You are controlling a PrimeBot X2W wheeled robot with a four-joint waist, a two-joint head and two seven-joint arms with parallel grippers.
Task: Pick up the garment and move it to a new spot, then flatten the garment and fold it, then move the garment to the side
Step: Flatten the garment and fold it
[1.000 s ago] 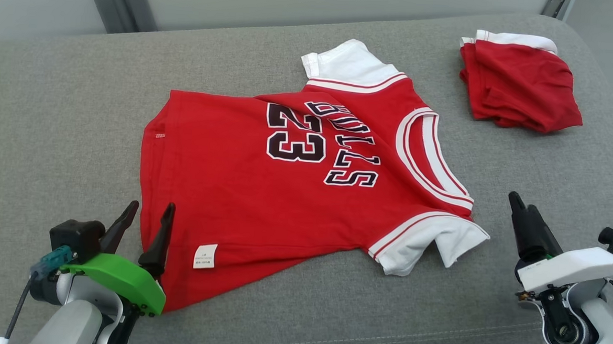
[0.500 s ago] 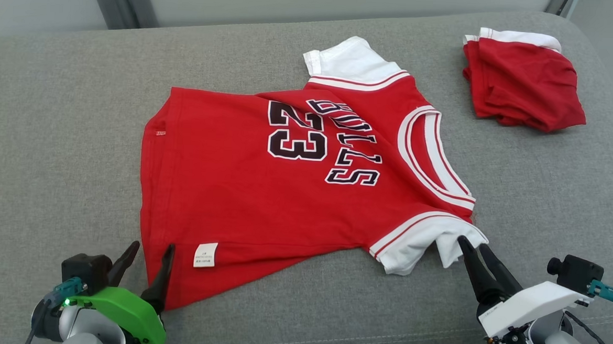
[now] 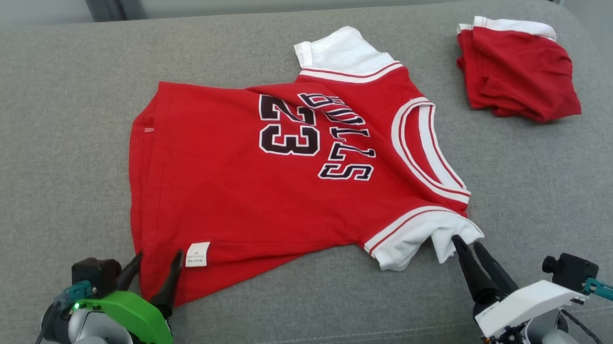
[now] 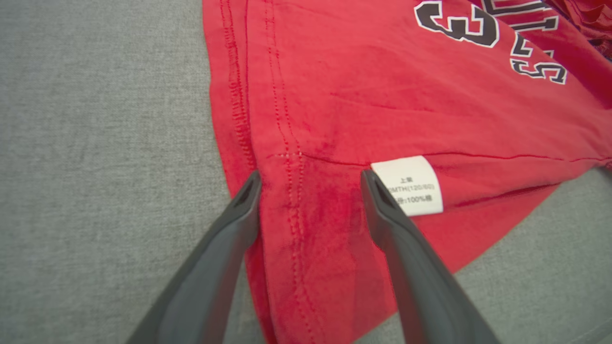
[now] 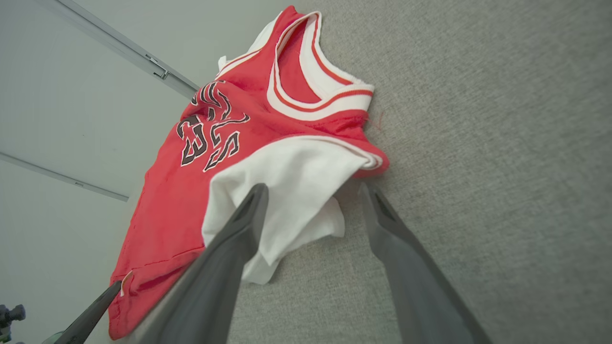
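The garment (image 3: 232, 189) is a red jersey with white sleeves and "BULLS 23" on it, lying spread out on the grey cushion (image 3: 52, 127). My left gripper (image 3: 159, 256) is open at the jersey's near left hem corner. In the left wrist view its fingers straddle the hem of the garment (image 4: 382, 110), beside the white label (image 4: 406, 184). My right gripper (image 3: 466, 242) is open with its tips at the near white sleeve (image 3: 418, 235). In the right wrist view one finger (image 5: 239, 229) overlaps the crumpled sleeve (image 5: 287, 181) and the other rests over bare cushion.
A second red garment (image 3: 516, 73), folded, lies at the cushion's back right corner. Bare grey cushion extends to the left of the jersey and along its near edge. A pale wall rises behind the cushion.
My right gripper has swung left and back to the near sleeve. My left gripper has lowered toward the hem corner. The head camera shifted slightly; the jersey stays put.
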